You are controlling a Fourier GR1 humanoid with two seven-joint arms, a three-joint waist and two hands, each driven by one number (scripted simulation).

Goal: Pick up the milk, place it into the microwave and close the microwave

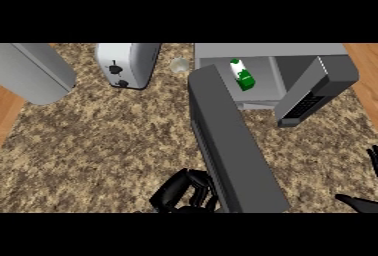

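Now closing step | white-and-green milk carton (242, 75) inside grey box microwave (295, 50) | left hand (181, 192), fingers curled, empty, at dark open door (232, 150); right hand (365, 200) fingers apart | next: swing door shut

Bench (96, 145): speckled brown, tan and dark granite pattern, with plain orange-brown wood grain showing at the left and upper right margins. Microwave (295, 52): grey casing, paler grey interior. Microwave door (232, 150): dark charcoal grey. Milk (242, 75): white carton with green markings. Toaster (124, 62): light silver-grey body, black knobs. Left hand (181, 192): glossy black. Right hand (362, 202): black. Rounded appliance at upper left (33, 72): uniform matte grey. Small glass (179, 64): pale, translucent grey.
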